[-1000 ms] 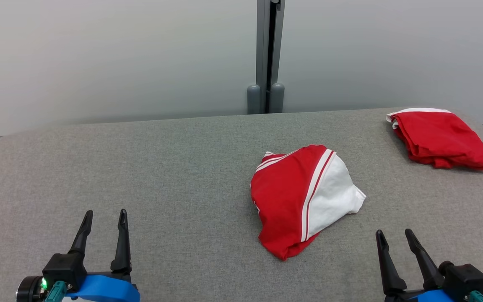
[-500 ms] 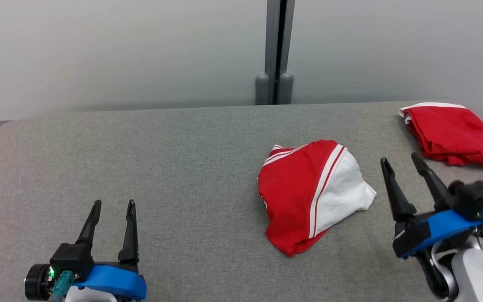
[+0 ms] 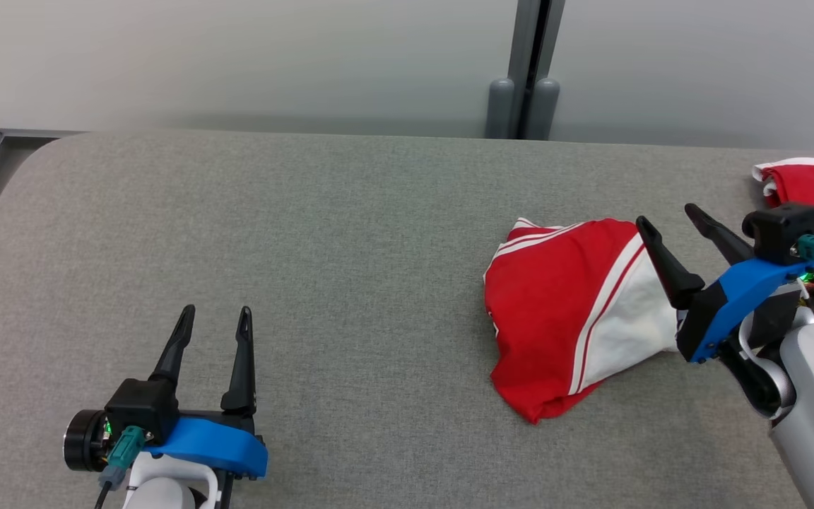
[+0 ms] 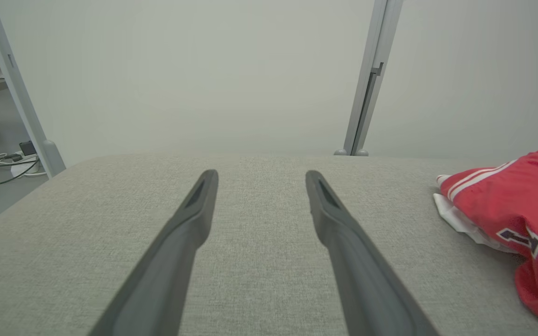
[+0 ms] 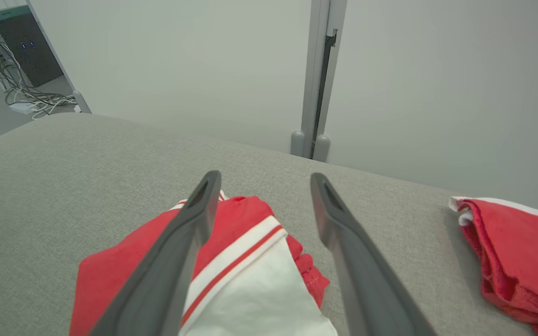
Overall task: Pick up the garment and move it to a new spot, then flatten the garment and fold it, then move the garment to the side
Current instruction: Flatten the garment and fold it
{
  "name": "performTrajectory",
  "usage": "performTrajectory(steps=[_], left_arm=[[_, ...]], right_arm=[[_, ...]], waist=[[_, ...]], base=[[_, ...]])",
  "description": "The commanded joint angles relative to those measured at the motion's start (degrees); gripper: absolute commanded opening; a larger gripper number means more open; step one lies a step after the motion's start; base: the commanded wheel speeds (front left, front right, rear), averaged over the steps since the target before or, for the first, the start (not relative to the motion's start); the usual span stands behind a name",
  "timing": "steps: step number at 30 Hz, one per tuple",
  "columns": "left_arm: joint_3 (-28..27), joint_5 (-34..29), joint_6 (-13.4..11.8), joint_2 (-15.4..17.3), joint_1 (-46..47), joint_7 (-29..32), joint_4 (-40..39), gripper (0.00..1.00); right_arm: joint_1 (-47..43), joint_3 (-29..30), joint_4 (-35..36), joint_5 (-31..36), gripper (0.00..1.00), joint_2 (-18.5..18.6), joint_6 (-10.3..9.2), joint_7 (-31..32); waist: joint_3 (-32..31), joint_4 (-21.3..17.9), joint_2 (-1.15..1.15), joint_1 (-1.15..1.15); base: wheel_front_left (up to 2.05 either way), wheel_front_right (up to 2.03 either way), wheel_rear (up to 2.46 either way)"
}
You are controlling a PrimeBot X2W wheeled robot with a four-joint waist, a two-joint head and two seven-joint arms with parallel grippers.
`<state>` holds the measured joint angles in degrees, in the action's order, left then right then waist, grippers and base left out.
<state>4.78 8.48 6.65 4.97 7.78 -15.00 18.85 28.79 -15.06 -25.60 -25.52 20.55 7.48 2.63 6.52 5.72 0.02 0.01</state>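
Room lies on the left: the grey table (image 3: 308, 247) stretches wide there, with its rounded corner at upper left of the frame. The red and white garment (image 3: 555, 318) lies crumpled at centre right. Our right gripper (image 3: 667, 215) is over its right part, fingers wide apart, holding nothing. Our left gripper (image 3: 216, 311), lower left, is also spread, gripping nothing.

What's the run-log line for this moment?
phase: pre-grasp | right end effector: open, over red-and-white garment | left end effector: open, low over table
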Motion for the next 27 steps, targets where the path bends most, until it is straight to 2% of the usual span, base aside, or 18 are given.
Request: performTrajectory(steps=[1, 9, 19, 27], left_arm=[[0.39, -0.28, 0.49, -0.23, 1.21, -0.25, 0.21, 1.0], [0.64, -0.19, 0.63, -0.59, 2.06, -0.26, 0.64, 1.0], [1.19, -0.41, 0.89, -0.99, 3.34, -0.25, 1.04, 1.0], [1.9, -0.42, 0.94, -1.21, 4.29, -0.25, 1.77, 1.0]], right_arm=[[1.86, -1.39, -1.78, -0.81, 1.0, 1.83, 0.02, 0.49], [4.22, -6.71, -7.67, -5.23, 1.0, 4.19, 0.02, 1.47], [5.77, -12.52, -13.65, -12.93, 1.0, 5.23, 0.02, 1.12], [7.62, -17.19, -16.48, -19.97, 1.0, 5.47, 0.03, 3.53]], waist=[[0.98, 1.25, -0.02, -0.01], [2.18, 2.74, -0.02, -0.01], [3.57, 3.42, -0.02, -0.01], [4.13, 3.46, -0.02, -0.01]], base=[[0.0, 0.0, 0.0], [0.0, 0.0, 0.0], [0.0, 0.0, 0.0], [0.0, 0.0, 0.0]])
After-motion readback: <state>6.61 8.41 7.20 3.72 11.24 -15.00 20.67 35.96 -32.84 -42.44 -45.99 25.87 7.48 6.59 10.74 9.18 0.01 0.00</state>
